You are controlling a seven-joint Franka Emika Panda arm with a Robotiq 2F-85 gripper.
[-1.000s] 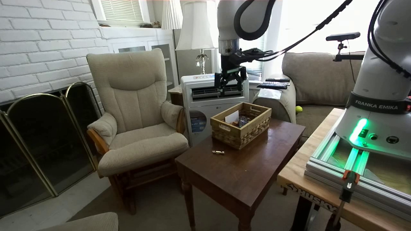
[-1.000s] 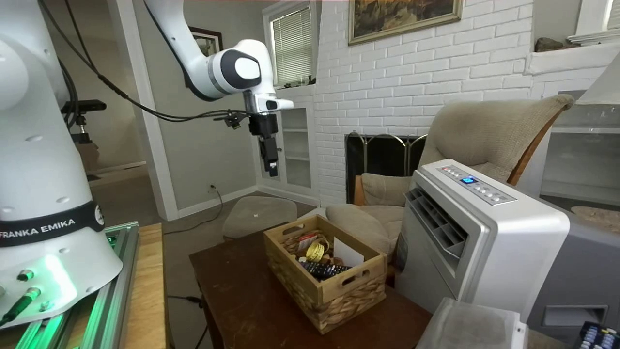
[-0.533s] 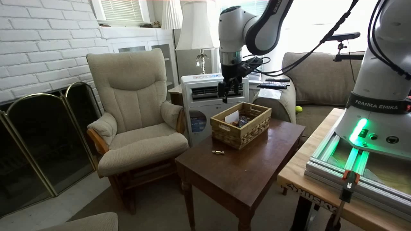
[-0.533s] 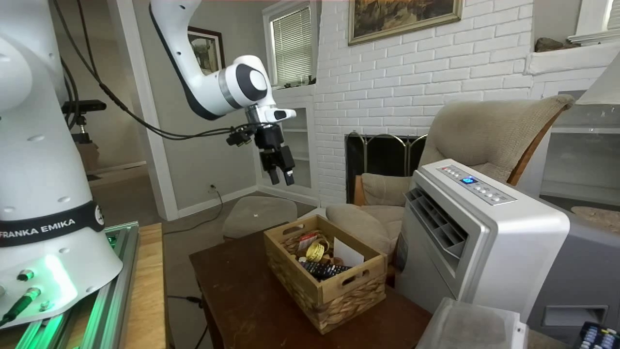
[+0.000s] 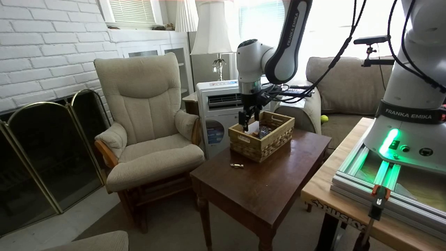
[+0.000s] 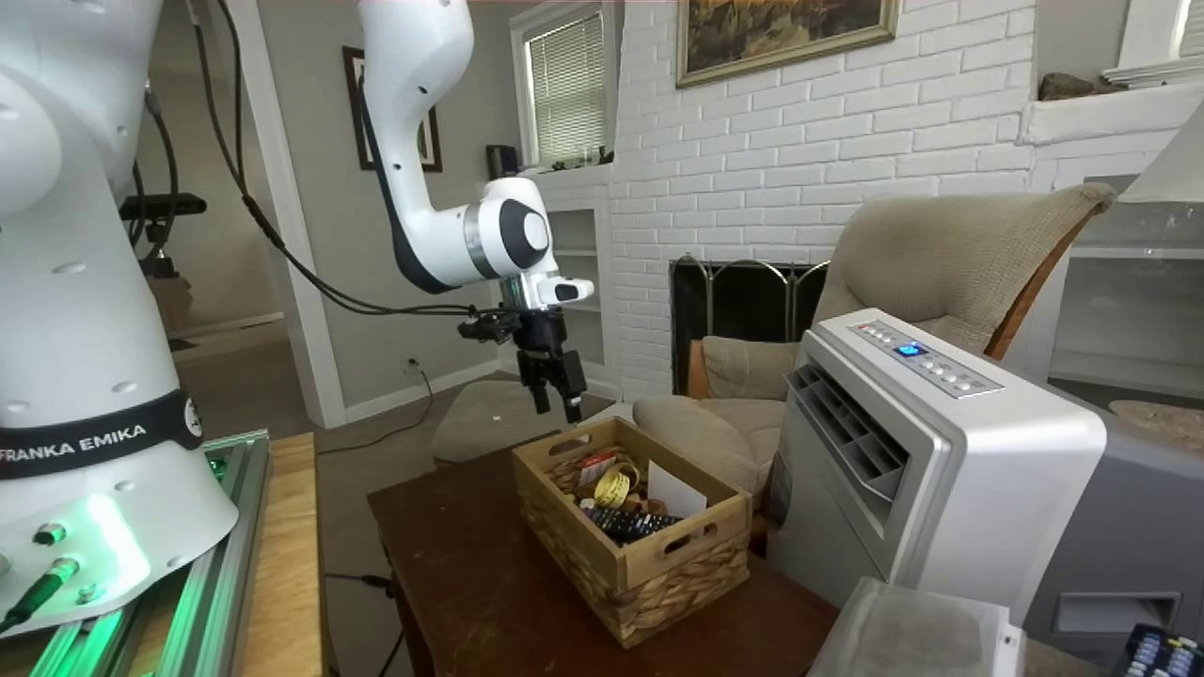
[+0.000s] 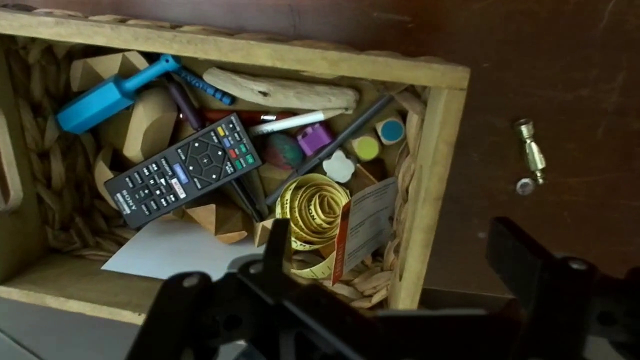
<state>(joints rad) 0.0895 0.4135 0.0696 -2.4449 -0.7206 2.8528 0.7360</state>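
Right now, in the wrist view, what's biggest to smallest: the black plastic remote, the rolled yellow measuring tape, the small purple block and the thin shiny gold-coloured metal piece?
1. Black plastic remote
2. Rolled yellow measuring tape, partly covered
3. Too alike to rank: the gold-coloured piece looks longer, the purple block looks wider.

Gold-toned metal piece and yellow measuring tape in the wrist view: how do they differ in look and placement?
The metal piece is shiny, whereas the measuring tape is matte with dark markings. The metal piece is slim and elongated; the measuring tape is wound into a loose coil. The metal piece lies on the table outside the wooden basket; the measuring tape sits inside it. Both are yellowish, and the fingers hold neither.
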